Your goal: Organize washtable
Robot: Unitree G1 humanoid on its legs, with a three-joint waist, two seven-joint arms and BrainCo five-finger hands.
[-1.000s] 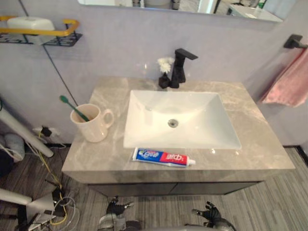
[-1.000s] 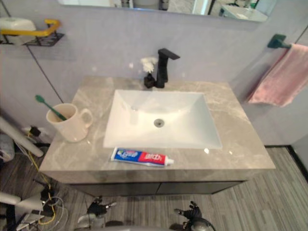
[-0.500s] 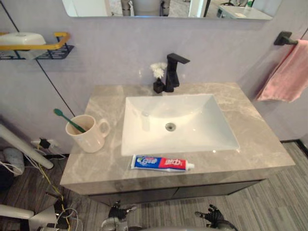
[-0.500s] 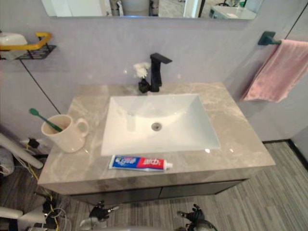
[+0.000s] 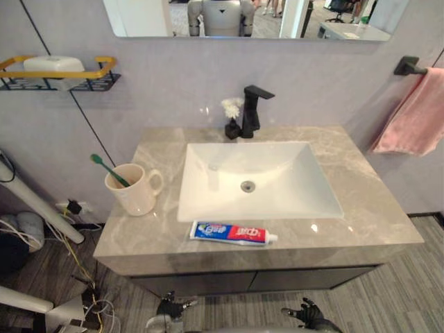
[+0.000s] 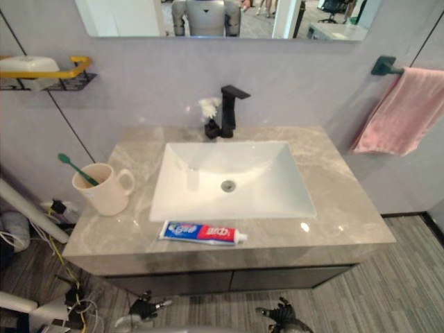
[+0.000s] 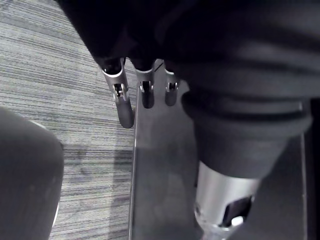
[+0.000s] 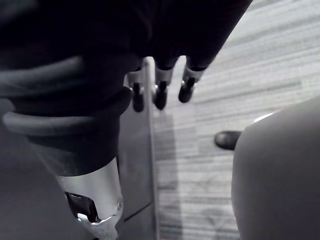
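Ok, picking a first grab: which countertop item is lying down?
The toothpaste tube, flat along the front edge; the mug and flower vase stand upright.

**One of each kind**

We count one mug (image 5: 134, 191) at nine o'clock of one basin (image 5: 291, 182), one toothbrush (image 5: 105, 167) in the mug, one toothpaste tube (image 5: 232, 233) at six, one faucet (image 5: 252, 108) and one flower vase (image 5: 232, 119) at twelve, one towel (image 5: 415, 114), one wall shelf (image 5: 83, 72).

The toothpaste tube (image 5: 232, 233), lying on the countertop (image 5: 378, 216) just in front of the sink (image 5: 284, 201), is carrying white lettering across its blue and red halves, but the letters are showing too small to read.
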